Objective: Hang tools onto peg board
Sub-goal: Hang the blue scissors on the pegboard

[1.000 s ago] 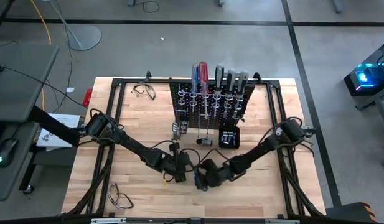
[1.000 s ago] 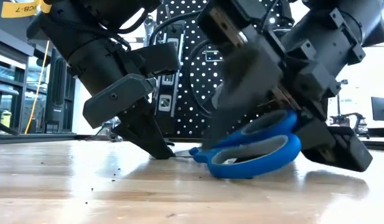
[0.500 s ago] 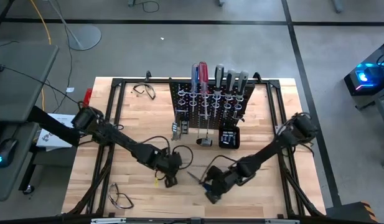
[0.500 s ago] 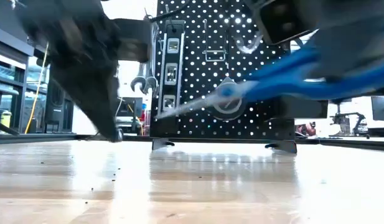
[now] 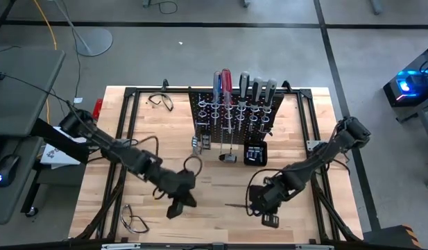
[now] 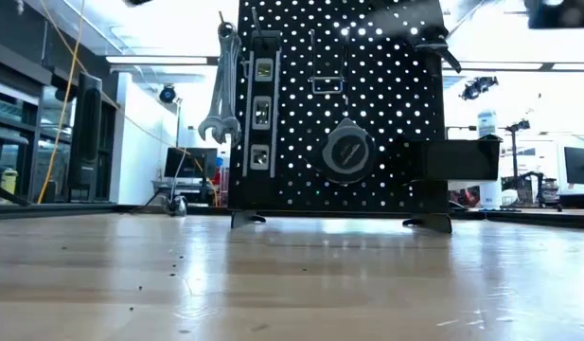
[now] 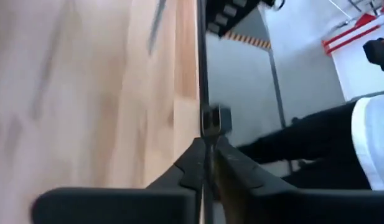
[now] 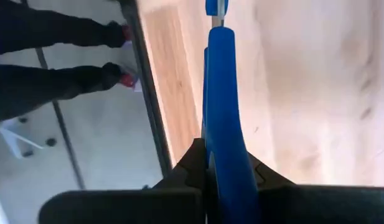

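The right claw point(image 8: 210, 163) is clamped on the blue-handled scissors point(image 8: 220, 93), lifted above the bench point(image 5: 158, 132) near its front right; from overhead only the blade tips show past the arm. The left claw point(image 7: 207, 163) is pressed shut on nothing, front left. The peg board point(image 6: 339, 104) stands at the rear, its top cut off in the low view.

Left arm reaching in from nine o'clock, its left gripper point(image 5: 174, 207) near six o'clock with fingers pressed together, right arm bent in from three o'clock, right gripper point(image 5: 259, 204) clamped on the blue scissors point(image 8: 221, 124)
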`<action>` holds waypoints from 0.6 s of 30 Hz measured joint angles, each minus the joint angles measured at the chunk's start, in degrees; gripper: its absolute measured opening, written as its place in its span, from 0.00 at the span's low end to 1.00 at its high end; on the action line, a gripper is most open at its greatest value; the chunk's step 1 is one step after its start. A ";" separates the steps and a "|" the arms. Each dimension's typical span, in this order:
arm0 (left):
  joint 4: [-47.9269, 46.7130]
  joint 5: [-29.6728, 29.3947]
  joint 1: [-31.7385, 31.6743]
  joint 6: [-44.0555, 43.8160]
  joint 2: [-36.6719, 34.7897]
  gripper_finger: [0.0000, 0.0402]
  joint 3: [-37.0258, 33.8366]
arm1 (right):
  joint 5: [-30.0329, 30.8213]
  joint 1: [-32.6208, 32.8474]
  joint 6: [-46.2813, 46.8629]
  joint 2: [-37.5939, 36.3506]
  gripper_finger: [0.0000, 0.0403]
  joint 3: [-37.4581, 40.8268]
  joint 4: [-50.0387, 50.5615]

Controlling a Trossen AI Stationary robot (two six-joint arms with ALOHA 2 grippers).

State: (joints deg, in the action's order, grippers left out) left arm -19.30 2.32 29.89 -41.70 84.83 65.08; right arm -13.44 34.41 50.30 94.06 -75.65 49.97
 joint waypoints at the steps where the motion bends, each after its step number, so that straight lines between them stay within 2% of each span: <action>1: -1.05 -0.09 -0.98 2.68 0.09 0.09 2.04 | 0.86 -0.74 -2.87 0.15 0.03 -1.56 1.53; 6: -6.71 -2.31 -5.19 17.88 5.06 0.27 11.50 | 6.11 -4.99 -12.02 1.81 0.03 -7.78 5.45; 8: -7.21 -3.03 -6.68 21.02 7.81 0.34 14.27 | 6.67 -6.26 -14.21 2.37 0.03 -9.50 5.41; 13: -7.98 0.11 -8.84 20.78 13.94 0.48 19.73 | 7.53 -7.46 -17.62 4.06 0.03 -10.98 6.74; 18: -7.79 4.36 -9.01 20.84 18.88 0.54 24.07 | 9.25 -8.15 -17.83 4.46 0.03 -11.31 6.56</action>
State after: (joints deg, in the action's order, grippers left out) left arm -27.09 6.68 20.88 -20.86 103.71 89.15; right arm -4.19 26.26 32.47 98.53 -86.96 56.53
